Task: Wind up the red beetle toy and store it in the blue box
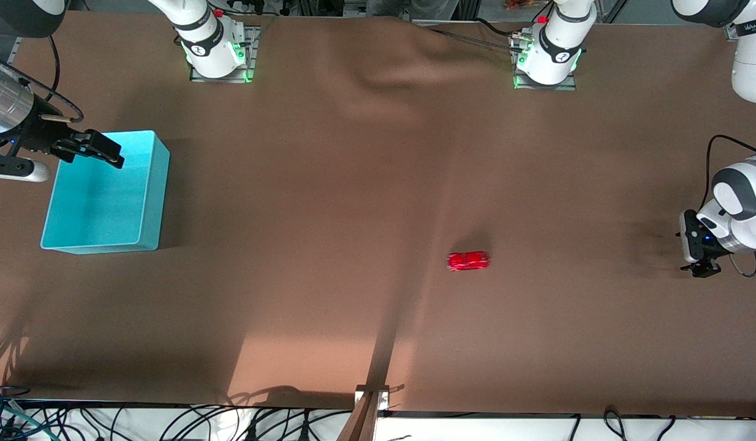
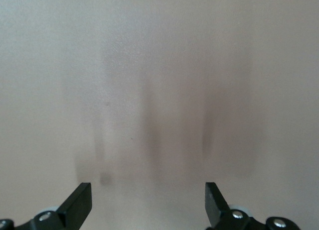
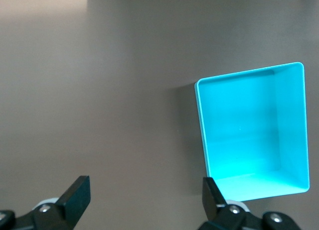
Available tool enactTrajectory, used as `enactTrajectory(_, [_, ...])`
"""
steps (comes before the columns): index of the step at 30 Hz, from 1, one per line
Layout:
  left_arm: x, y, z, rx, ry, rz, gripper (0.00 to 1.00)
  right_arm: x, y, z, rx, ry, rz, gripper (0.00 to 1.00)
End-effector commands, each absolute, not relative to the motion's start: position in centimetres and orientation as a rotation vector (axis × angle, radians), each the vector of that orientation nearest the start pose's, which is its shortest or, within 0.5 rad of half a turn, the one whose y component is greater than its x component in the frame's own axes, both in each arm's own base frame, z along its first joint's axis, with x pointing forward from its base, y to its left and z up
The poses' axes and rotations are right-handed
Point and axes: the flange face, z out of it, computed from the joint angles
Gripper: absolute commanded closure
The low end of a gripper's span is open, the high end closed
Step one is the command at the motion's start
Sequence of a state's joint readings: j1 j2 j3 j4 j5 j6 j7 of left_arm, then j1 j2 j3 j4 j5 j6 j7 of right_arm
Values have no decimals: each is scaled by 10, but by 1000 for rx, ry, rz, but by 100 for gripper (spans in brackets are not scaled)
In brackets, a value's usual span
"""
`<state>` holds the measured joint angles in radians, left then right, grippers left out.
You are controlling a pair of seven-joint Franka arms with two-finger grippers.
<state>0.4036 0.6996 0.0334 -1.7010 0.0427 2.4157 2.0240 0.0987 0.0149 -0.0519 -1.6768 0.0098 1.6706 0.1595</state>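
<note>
The red beetle toy (image 1: 468,261) lies on the brown table, toward the left arm's end from the middle. It is out of both wrist views. The blue box (image 1: 102,245) stands empty at the right arm's end and also shows in the right wrist view (image 3: 199,115). My right gripper (image 1: 111,156) is open and empty in the air over the box's corner nearest the bases; in its wrist view (image 3: 146,197) it hangs beside the box's rim. My left gripper (image 1: 701,269) is open and empty over bare table at the left arm's end, as its wrist view (image 2: 148,200) shows.
The brown table cover has a fold (image 1: 402,67) between the two arm bases. A small bracket (image 1: 372,398) sits at the table's edge nearest the camera, with cables (image 1: 170,422) below it.
</note>
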Motion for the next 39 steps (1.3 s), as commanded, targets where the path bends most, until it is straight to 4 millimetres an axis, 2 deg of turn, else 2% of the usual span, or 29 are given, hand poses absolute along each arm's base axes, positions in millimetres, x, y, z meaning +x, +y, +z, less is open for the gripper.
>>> enactTrajectory(1, [619,285,191,-2104,2291,96,0,564,27,581,-3113,167,35,0])
enactTrajectory(26, [618,286,191,-2106,2289,96,0,564,28,581,-3112,171,35,0])
enactTrajectory(31, [618,286,191,-2106,2289,96,0,569,28,571,-3133,165,56,0])
enactTrajectory(37, [618,286,191,-2106,2289,96,0,573,8,567,-3191,119,54,0])
enactTrajectory(39, [618,286,191,-2107,2288,94,0,575,-6,561,-3189,80,71,0])
